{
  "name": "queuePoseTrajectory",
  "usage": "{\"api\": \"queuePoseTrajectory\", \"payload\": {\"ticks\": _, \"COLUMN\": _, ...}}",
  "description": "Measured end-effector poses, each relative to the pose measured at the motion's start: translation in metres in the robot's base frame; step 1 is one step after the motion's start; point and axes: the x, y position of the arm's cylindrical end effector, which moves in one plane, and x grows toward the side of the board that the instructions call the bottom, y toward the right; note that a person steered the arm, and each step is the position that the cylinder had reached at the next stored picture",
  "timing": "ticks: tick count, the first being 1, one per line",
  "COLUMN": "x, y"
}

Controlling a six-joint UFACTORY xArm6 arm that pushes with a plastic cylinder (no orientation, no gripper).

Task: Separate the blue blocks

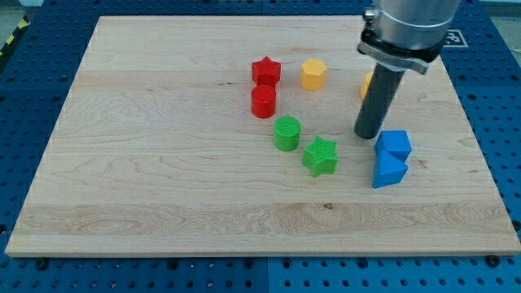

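Two blue blocks lie touching at the view's right: a blue cube-like block (395, 145) above a blue triangular block (388, 171). My tip (367, 134) rests on the board just left of the upper blue block, very close to its left edge. The dark rod rises from there to the arm's grey body at the view's top right.
A red star (265, 71) sits above a red cylinder (263, 102). A yellow hexagon (313, 74) lies right of the star. Another yellow block (367, 84) is mostly hidden behind the rod. A green cylinder (286, 133) and green star (321, 156) lie near the middle. The wooden board (163, 163) sits on a blue perforated table.
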Motion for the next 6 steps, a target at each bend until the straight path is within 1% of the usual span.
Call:
{"api": "queuePoseTrajectory", "payload": {"ticks": 1, "x": 0.0, "y": -0.023}}
{"api": "queuePoseTrajectory", "payload": {"ticks": 2, "x": 0.005, "y": -0.024}}
{"api": "queuePoseTrajectory", "payload": {"ticks": 5, "x": 0.022, "y": -0.018}}
{"api": "queuePoseTrajectory", "payload": {"ticks": 6, "x": 0.022, "y": -0.003}}
